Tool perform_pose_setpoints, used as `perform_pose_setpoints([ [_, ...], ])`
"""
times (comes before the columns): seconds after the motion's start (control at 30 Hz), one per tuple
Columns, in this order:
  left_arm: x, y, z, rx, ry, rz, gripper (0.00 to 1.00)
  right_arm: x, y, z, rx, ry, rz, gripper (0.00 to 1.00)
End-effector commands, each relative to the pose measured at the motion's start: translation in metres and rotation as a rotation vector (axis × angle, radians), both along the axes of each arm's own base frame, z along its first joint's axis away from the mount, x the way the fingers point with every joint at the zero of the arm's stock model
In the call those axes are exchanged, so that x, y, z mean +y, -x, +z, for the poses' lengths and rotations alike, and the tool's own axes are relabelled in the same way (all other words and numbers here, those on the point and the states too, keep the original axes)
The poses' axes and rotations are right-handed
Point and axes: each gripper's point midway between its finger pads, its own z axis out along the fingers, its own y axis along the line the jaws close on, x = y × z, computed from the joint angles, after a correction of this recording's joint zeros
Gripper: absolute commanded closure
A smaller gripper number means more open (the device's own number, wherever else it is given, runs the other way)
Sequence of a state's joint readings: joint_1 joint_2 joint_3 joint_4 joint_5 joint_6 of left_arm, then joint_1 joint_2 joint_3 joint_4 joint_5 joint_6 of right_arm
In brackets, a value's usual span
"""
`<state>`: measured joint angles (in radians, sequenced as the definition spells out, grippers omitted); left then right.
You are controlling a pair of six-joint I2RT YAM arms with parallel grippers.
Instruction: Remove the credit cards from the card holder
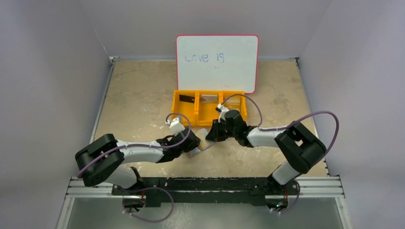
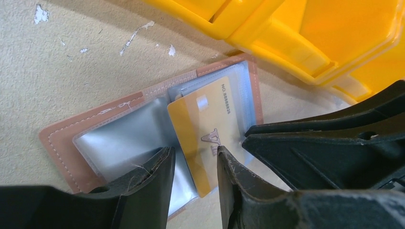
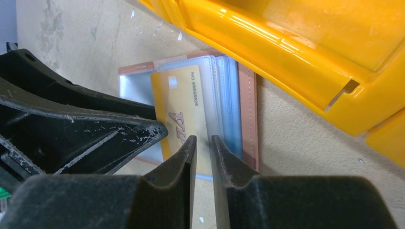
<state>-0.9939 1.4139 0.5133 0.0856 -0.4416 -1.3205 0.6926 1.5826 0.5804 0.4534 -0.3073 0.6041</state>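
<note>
Card-pulling step: a gold card, half out of the holder, has its corner between the left gripper's part-open fingers and its edge between the right gripper's narrow ones, grip unclear; next, pinch and slide free.

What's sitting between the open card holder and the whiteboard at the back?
The orange tray, close behind the card holder and in front of the whiteboard, seen in the top view.

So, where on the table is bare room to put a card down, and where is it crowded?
Bare table lies left of the orange tray, up to the left wall, and also right of the tray. Crowded: the card holder just before the tray, where the left pincer and right pincer meet over it.
</note>
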Motion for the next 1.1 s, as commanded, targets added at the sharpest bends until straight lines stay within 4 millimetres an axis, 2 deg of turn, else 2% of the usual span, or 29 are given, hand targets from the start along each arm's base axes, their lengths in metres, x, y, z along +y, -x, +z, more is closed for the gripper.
perform_pose_setpoints([
  [0.0, 0.010, 0.001, -0.013, 0.013, 0.064, 0.056, 0.62, -0.008, 0.018, -0.021, 0.081, 0.029, 0.016, 0.80],
  [0.1, 0.005, -0.002, -0.010, -0.008, 0.147, 0.057, 0.63, -0.005, 0.023, -0.020, 0.073, 0.010, 0.056, 0.81],
  [0.4, 0.002, -0.004, -0.010, -0.014, 0.177, 0.054, 0.68, -0.008, 0.032, -0.031, 0.117, 0.024, 0.072, 0.80],
  [0.53, 0.001, -0.004, -0.011, -0.009, 0.182, 0.059, 0.83, -0.011, 0.031, -0.035, 0.132, 0.037, 0.045, 0.80],
  [0.77, 0.011, -0.002, -0.019, 0.017, 0.117, 0.078, 1.00, -0.020, 0.022, -0.036, 0.114, 0.088, -0.018, 0.78],
  [0.97, 0.019, -0.002, -0.018, 0.018, 0.054, 0.076, 1.00, -0.033, 0.003, -0.040, 0.067, 0.191, -0.098, 0.78],
  [1.07, 0.022, -0.001, -0.018, 0.016, 0.039, 0.078, 1.00, -0.034, 0.004, -0.041, 0.081, 0.204, -0.101, 0.78],
])
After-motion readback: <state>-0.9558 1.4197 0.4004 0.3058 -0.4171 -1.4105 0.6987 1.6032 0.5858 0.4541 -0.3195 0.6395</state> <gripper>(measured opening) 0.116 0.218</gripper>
